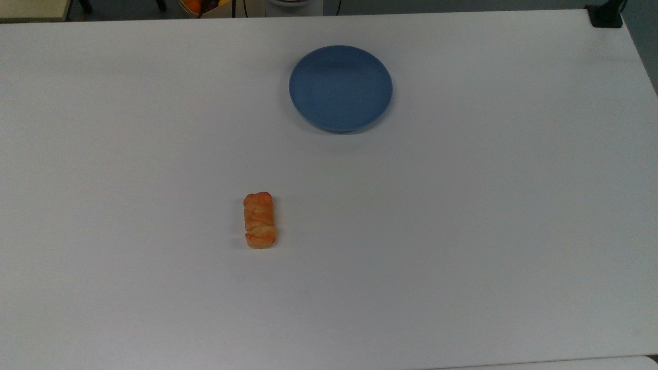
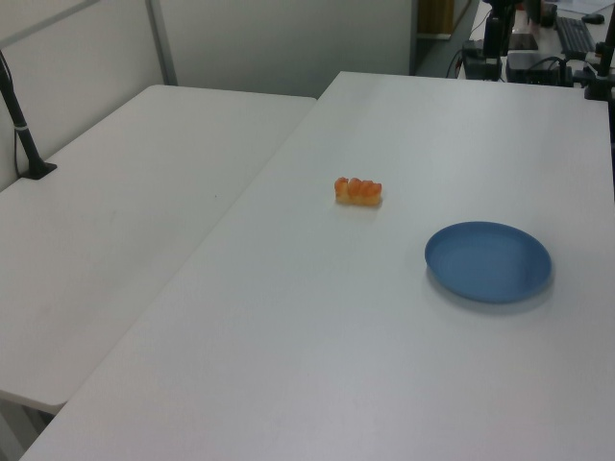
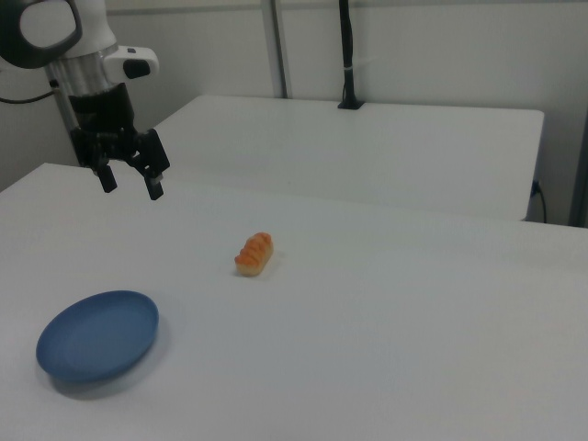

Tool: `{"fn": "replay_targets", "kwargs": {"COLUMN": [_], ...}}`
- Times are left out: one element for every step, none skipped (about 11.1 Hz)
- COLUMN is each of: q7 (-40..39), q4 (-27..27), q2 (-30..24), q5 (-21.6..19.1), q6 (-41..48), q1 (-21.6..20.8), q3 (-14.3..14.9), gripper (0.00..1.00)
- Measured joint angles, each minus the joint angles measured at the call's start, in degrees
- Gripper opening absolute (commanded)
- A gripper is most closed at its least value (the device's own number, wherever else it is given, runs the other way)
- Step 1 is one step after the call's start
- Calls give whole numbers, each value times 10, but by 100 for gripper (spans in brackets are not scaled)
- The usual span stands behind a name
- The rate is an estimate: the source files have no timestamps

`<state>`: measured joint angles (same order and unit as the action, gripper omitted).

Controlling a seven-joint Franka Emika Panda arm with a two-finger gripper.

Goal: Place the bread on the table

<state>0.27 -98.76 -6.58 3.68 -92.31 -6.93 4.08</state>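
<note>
One gripper (image 3: 131, 182) hangs at the right view's upper left, above the table (image 3: 386, 312), its two fingers spread wide and holding nothing. Below it, near the right view's lower left, lies a blue plate (image 3: 97, 334). Further right, the bread (image 3: 254, 254) rests flat on the bare white table, well apart from the plate and the gripper.

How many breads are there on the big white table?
1. The bread lies flat on the bare table, well apart from the blue plate. Nothing on the table could hide another.
</note>
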Motion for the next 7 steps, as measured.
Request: {"fn": "replay_targets", "kwargs": {"q7": [0,0,0,0,0,0,0], "q4": [-1,-1,-2,-2,-2,-2,-2], "q2": [0,0,0,0,0,0,1], "q5": [0,0,0,0,0,0,0], "q6": [0,0,0,0,0,0,0], "q1": [-12,-16,-16,-16,-16,-16,-16], "q3": [14,21,24,24,24,24,24], "gripper": [100,100,100,100,100,100,100]}}
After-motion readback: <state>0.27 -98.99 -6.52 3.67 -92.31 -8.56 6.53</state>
